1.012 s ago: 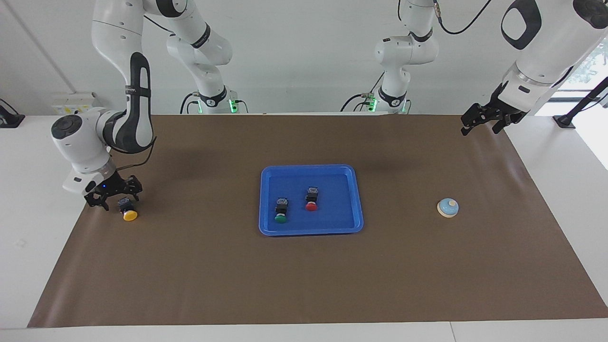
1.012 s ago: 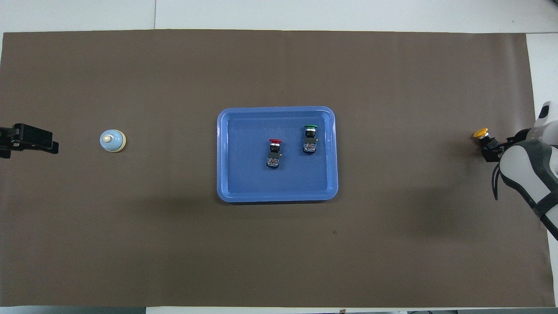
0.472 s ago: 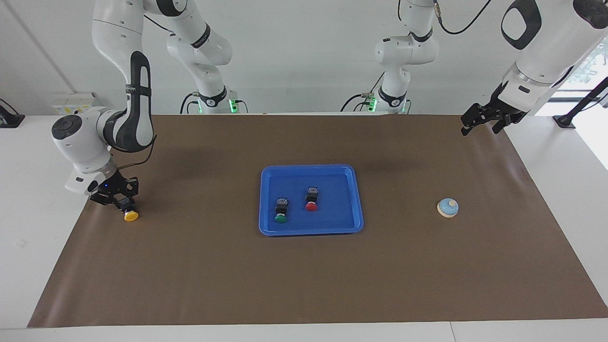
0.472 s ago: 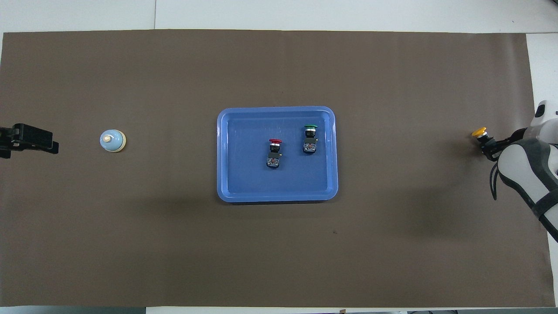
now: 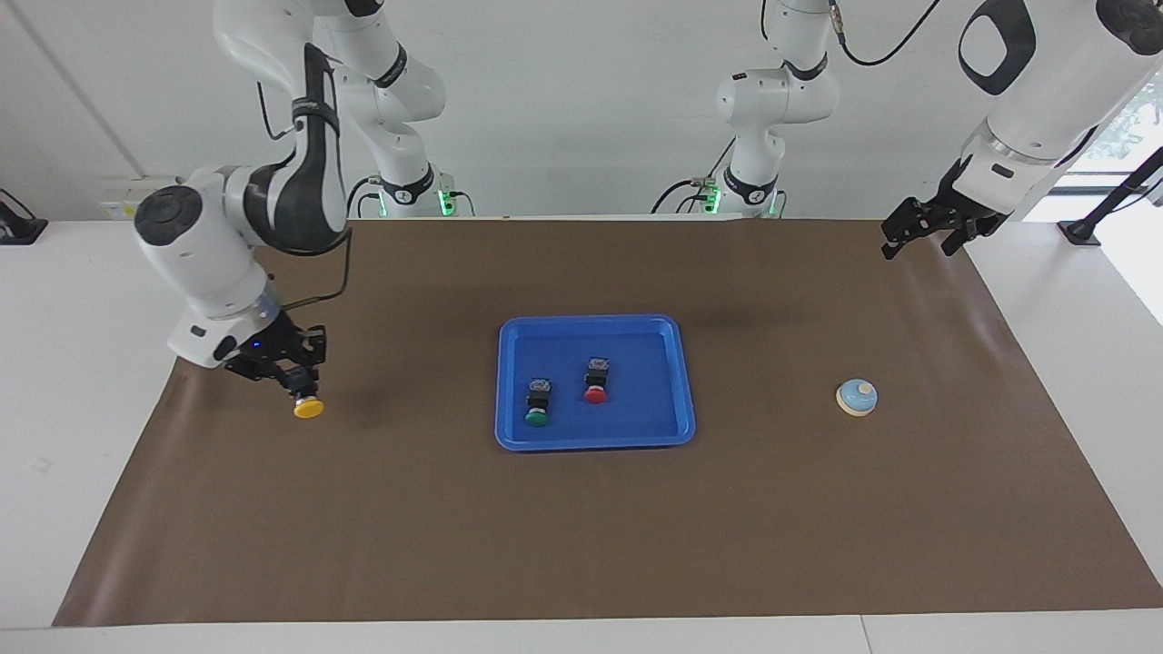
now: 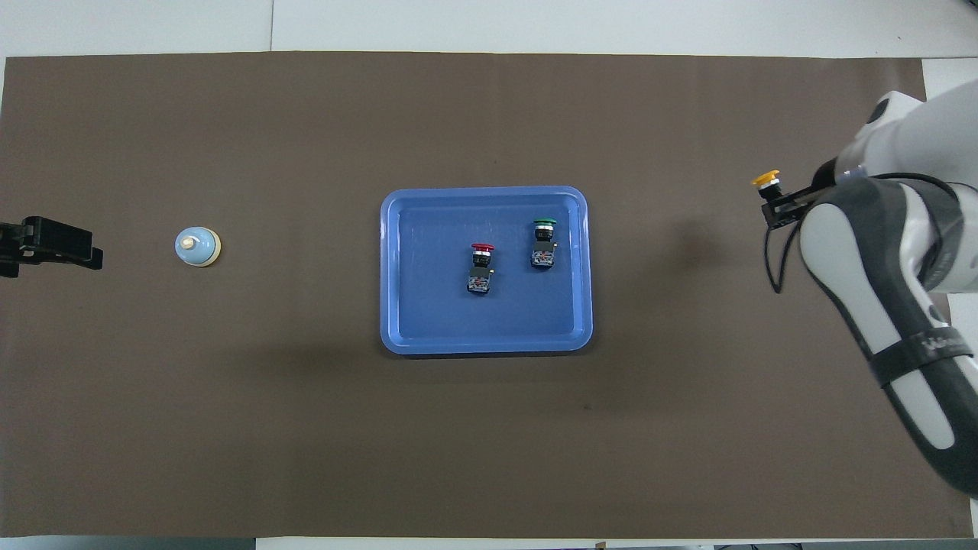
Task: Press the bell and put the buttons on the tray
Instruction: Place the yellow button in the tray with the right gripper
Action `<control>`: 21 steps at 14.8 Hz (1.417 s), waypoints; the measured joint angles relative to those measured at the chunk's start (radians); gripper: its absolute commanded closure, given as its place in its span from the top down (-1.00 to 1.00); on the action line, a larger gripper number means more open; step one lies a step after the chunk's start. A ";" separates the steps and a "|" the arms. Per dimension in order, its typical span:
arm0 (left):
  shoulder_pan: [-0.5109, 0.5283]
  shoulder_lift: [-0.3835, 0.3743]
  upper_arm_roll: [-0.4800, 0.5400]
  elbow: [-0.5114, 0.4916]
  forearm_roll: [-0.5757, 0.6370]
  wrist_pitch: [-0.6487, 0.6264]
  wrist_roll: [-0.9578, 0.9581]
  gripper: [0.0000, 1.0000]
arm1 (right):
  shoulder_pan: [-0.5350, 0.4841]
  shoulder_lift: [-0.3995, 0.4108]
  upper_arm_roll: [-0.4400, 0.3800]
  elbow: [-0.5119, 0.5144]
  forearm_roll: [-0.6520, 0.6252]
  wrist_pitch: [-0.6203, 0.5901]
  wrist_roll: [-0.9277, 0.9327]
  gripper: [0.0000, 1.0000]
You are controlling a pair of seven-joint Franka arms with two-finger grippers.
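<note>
My right gripper (image 5: 295,380) (image 6: 773,200) is shut on the black body of the yellow button (image 5: 308,408) (image 6: 765,179) and holds it in the air over the brown mat, between the tray and the right arm's end. The red button (image 5: 595,381) (image 6: 481,266) and the green button (image 5: 538,403) (image 6: 544,243) lie inside the blue tray (image 5: 595,440) (image 6: 486,343) at the table's middle. The light-blue bell (image 5: 857,397) (image 6: 197,247) sits on the mat toward the left arm's end. My left gripper (image 5: 923,234) (image 6: 57,248) waits open, raised over that end of the table.
A brown mat (image 5: 581,536) (image 6: 306,428) covers the table, with white tabletop (image 5: 54,381) showing around it. The two arm bases (image 5: 409,193) stand at the robots' edge.
My right gripper closed on the yellow button, lifted it off the mat and carried it toward the tray. The left arm has not moved.
</note>
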 measured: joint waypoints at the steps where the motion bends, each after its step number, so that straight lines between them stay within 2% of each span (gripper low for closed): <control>1: 0.000 0.000 0.000 0.000 0.000 0.000 0.000 1.00 | 0.070 0.004 0.001 0.007 0.000 0.010 0.117 -0.95; 5: 0.000 0.000 0.000 0.000 0.000 0.000 0.000 1.00 | 0.294 0.051 0.005 0.072 0.000 0.051 0.520 -0.95; 9: 0.000 0.000 0.000 0.000 0.000 0.000 0.000 1.00 | 0.475 0.199 0.006 0.228 0.016 0.052 0.843 -0.95; 11: 0.000 0.000 0.000 0.000 0.000 0.000 0.000 1.00 | 0.560 0.274 0.006 0.272 0.017 0.077 0.964 -0.95; 13: 0.000 0.000 0.000 0.000 0.000 0.000 0.000 1.00 | 0.614 0.324 0.005 0.294 0.020 0.155 1.022 -0.93; 15: 0.000 0.000 0.000 0.000 0.000 0.000 0.000 1.00 | 0.629 0.336 0.005 0.305 0.027 0.173 1.028 -0.75; 17: 0.000 0.000 0.000 0.000 0.000 0.000 0.000 1.00 | 0.637 0.336 0.008 0.302 0.034 0.177 1.028 -0.74; 19: 0.000 0.000 0.000 0.000 0.000 0.000 0.000 1.00 | 0.646 0.336 0.024 0.269 0.043 0.215 1.027 -0.71; 21: 0.000 0.000 0.000 0.000 0.000 0.000 0.000 1.00 | 0.661 0.332 0.047 0.213 0.059 0.261 1.027 -0.56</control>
